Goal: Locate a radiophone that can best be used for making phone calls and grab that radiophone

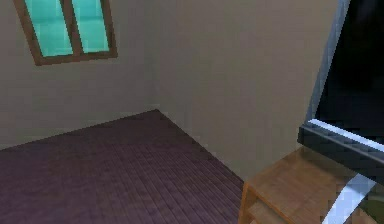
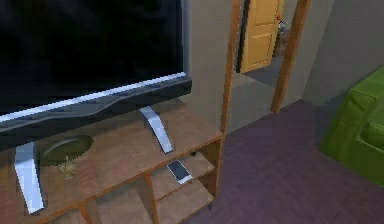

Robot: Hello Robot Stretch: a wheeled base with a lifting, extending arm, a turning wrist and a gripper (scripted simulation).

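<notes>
A small flat silver-and-dark handset, likely the radiophone (image 2: 179, 171), lies on the upper shelf of a wooden TV stand (image 2: 195, 128) in the arm side view, near the shelf's right end. A corner of the same wooden stand (image 1: 295, 185) appears at the forward view's lower right.
A large dark television (image 2: 85, 50) on two grey legs (image 2: 155, 130) stands on the stand, with a dark round dish (image 2: 65, 148) beside it. A green armchair (image 2: 358, 120) sits at the right. A doorway with an orange door (image 2: 260, 35) lies beyond. A wood-framed window (image 1: 72, 28) overlooks purple carpet (image 1: 110, 170).
</notes>
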